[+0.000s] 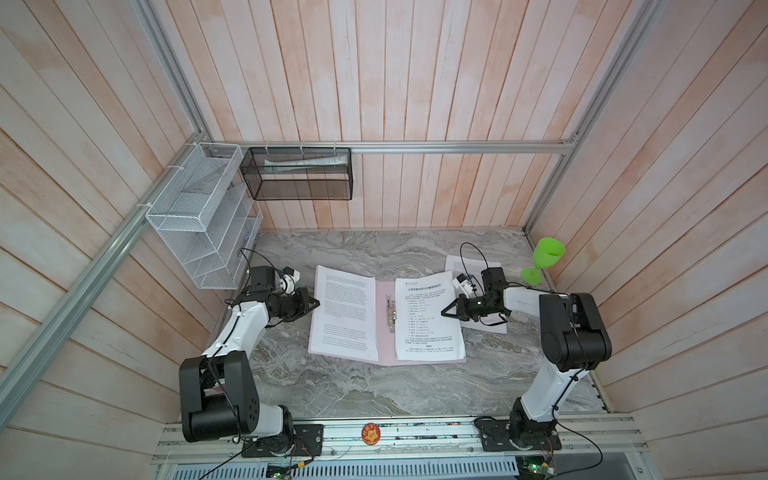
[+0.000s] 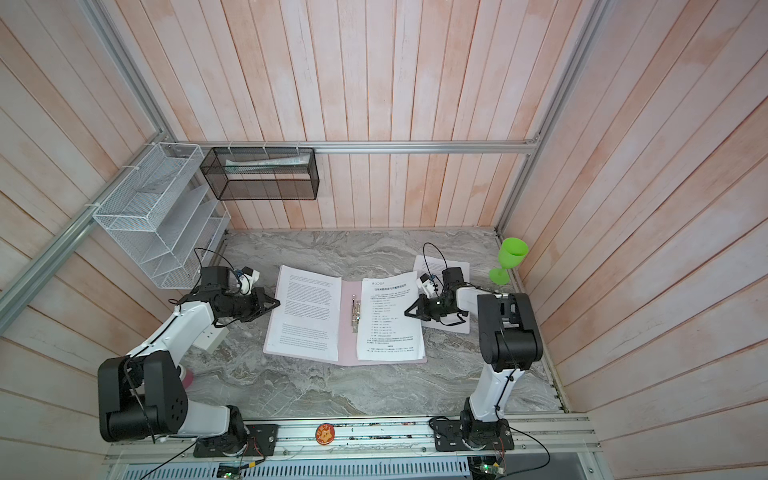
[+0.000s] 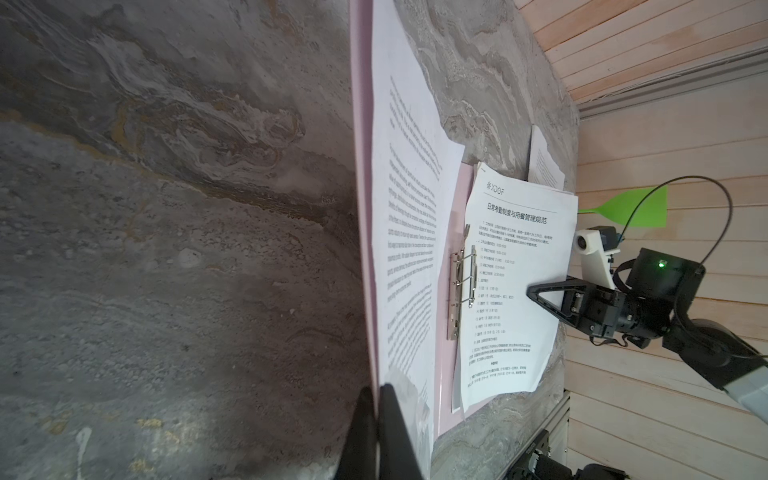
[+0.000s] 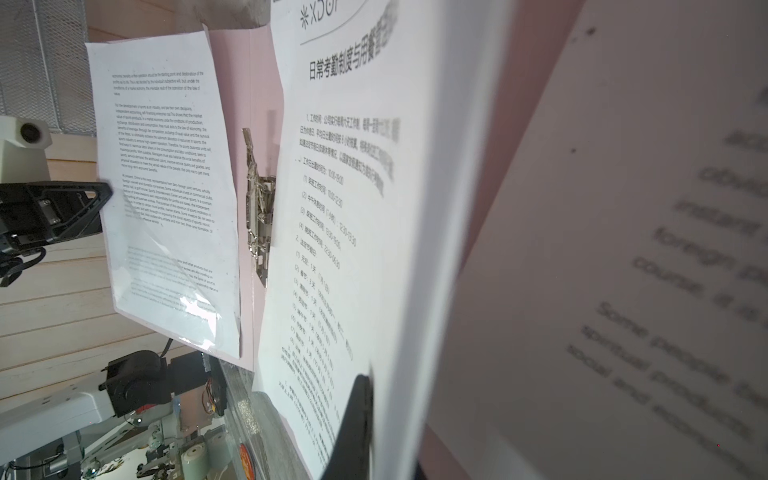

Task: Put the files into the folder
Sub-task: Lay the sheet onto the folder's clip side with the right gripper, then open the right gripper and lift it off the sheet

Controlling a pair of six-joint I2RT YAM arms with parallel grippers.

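Lying open at the middle of the surface (image 1: 374,386), the folder (image 1: 383,345) is nipped at its left edge, plain sheet (image 1: 345,316) included, by the closed left tool (image 1: 316,302); the headed sheet (image 1: 428,324) is pinched by the closed right tool (image 1: 444,312) — if tugged, it could be creased or dragged out.

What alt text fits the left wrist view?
An open pink folder lies on a marble table, silver clip at its spine, a text sheet on one flap, a headed sheet on the other. The closed left gripper pinches the text sheet's flap; the right gripper grips the headed sheet.
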